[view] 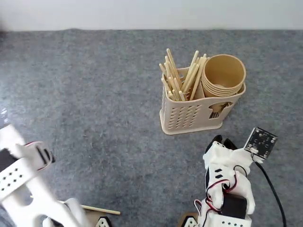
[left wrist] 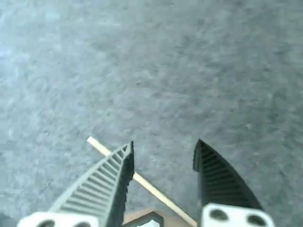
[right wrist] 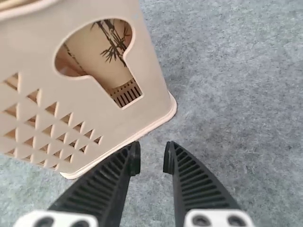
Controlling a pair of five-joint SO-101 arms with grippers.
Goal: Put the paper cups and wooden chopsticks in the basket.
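A beige perforated basket (view: 189,116) stands right of the middle. Several wooden chopsticks (view: 180,78) stand bundled in one compartment, and a stack of paper cups (view: 225,73) fills the other. One loose chopstick (view: 99,209) lies flat on the grey felt near the front edge. My left gripper (left wrist: 163,151) hovers open just over that chopstick (left wrist: 144,184), which runs slantwise under the gap between the fingers. My right gripper (right wrist: 151,156) is slightly open and holds nothing, close to the basket's near corner (right wrist: 156,109). A cup (right wrist: 102,61) shows through the basket's cut-out.
The left arm (view: 28,189) fills the front left corner and the right arm (view: 227,179) the front right. Grey felt (view: 94,94) covers the whole table, with bare room to the left of the basket.
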